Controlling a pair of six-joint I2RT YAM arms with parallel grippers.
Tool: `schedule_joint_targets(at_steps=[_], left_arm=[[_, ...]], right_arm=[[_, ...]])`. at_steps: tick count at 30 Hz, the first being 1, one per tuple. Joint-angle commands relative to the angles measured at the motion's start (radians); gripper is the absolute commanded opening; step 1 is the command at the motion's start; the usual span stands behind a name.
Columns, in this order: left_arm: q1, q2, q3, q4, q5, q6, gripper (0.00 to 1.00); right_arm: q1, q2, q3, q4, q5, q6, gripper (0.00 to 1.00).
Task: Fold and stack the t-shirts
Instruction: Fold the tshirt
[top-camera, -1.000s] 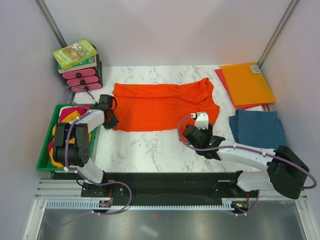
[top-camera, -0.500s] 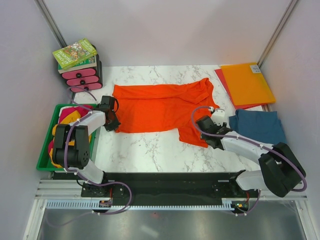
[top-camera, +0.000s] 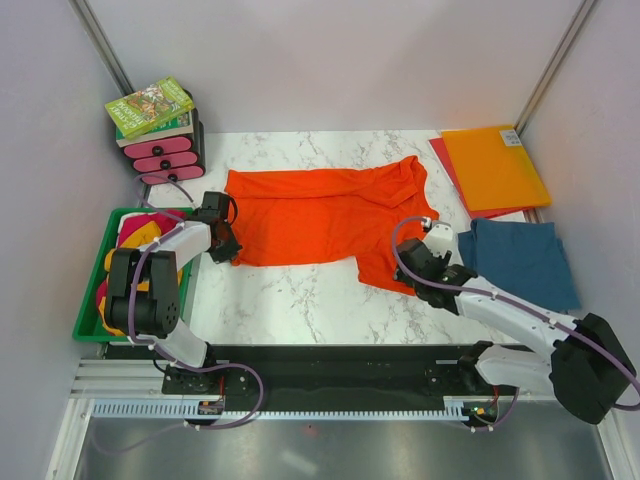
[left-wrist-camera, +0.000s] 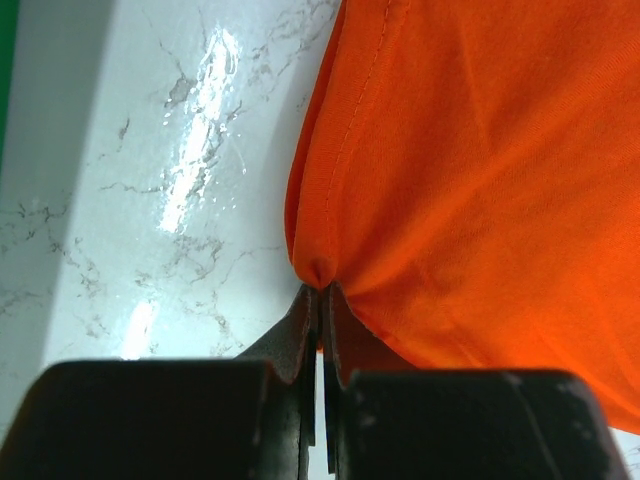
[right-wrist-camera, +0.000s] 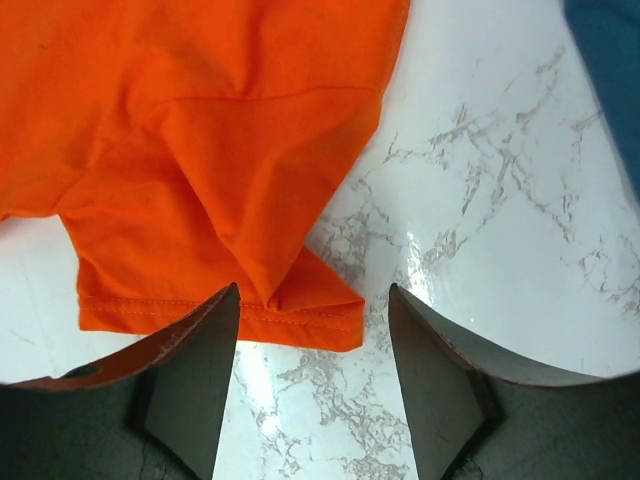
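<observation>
Where it lies on the marble desk (top-camera: 300, 300), the orange t-shirt (top-camera: 310, 215) is spread flat across the far half, with one sleeve reaching toward the near right. The teal-blue t-shirt (top-camera: 520, 255) lies folded at the desk's right edge, just beside that sleeve but apart from it. The left pincer (left-wrist-camera: 320, 300) is clamped on the orange t-shirt's left edge, bunching the cloth to a point. The right pincer (right-wrist-camera: 313, 292) stands apart, one finger on either side of the sleeve's hemmed end, gripping nothing.
</observation>
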Motion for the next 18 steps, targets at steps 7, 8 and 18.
schedule_joint_targets(at_steps=[7,8,18], left_arm=[[-0.007,-0.001,0.015,-0.019,0.024,-0.032,0.02],[-0.007,-0.001,0.015,-0.019,0.024,-0.031,0.02],[-0.007,-0.005,0.013,-0.023,0.02,-0.031,0.02]], right_arm=[[0.041,0.159,-0.007,-0.015,-0.044,0.087,0.69],[0.041,0.188,0.011,-0.015,-0.044,0.087,0.69],[0.041,0.28,0.049,-0.006,-0.067,0.124,0.7]])
